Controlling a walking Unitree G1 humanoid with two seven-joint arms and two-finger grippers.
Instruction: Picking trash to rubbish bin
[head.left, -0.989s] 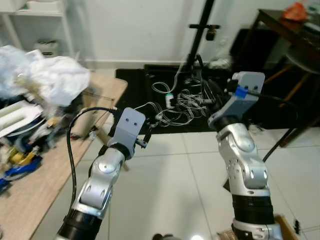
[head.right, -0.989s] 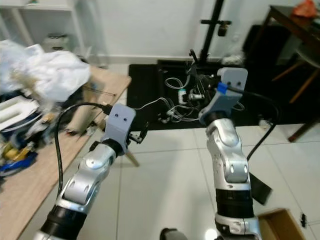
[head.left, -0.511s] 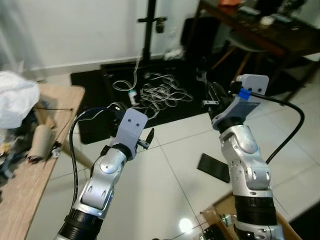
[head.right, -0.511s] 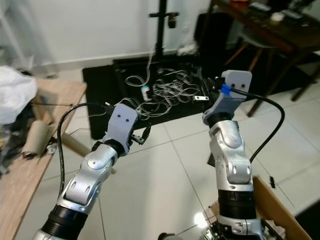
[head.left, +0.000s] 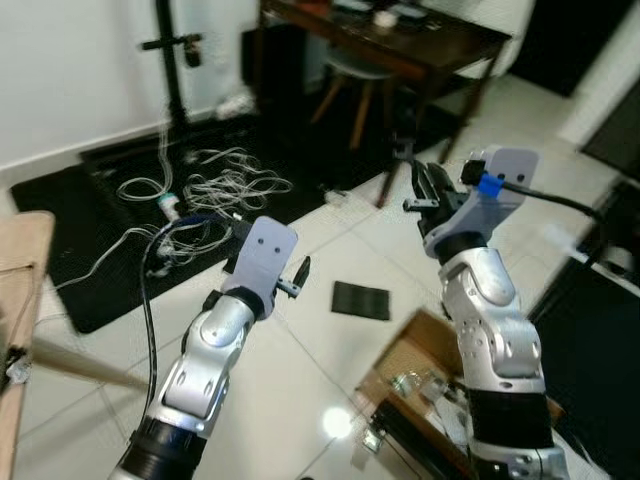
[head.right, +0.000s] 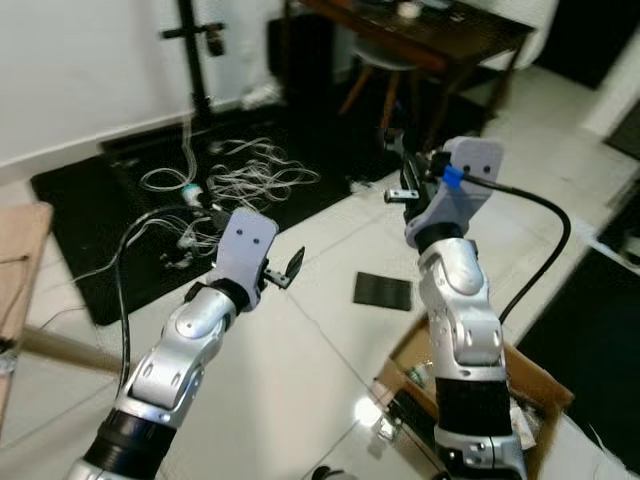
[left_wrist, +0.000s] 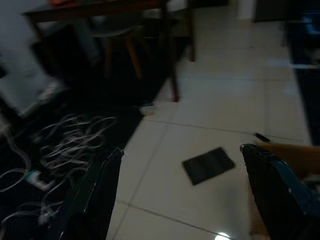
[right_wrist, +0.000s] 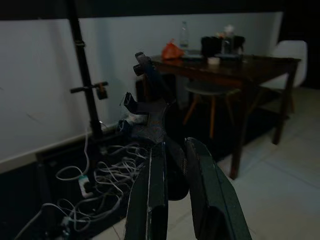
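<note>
A: Where is our trash? We take it to be the black piece (head.left: 360, 300) held in the right gripper, right of centre in the left eye view; the cardboard box (head.left: 412, 352) with clutter inside sits at the lower right, and we judge it serves as the bin.

B: And our hands? The left gripper (head.left: 298, 272) hangs in the air at mid-frame with its fingers (left_wrist: 95, 190) spread wide and nothing between them; the right gripper (head.left: 420, 185) is raised in the upper right, its fingers (right_wrist: 150, 200) drawn close together. There is a black piece pinched between them.

A: How does the piece sit? Between the right fingers, its forked end sticking out beyond them.

B: Then, as we judge it, we should carry the piece in the right gripper over to the box and let go.

A: The box opens upward – a short carry to the lower right should do.
</note>
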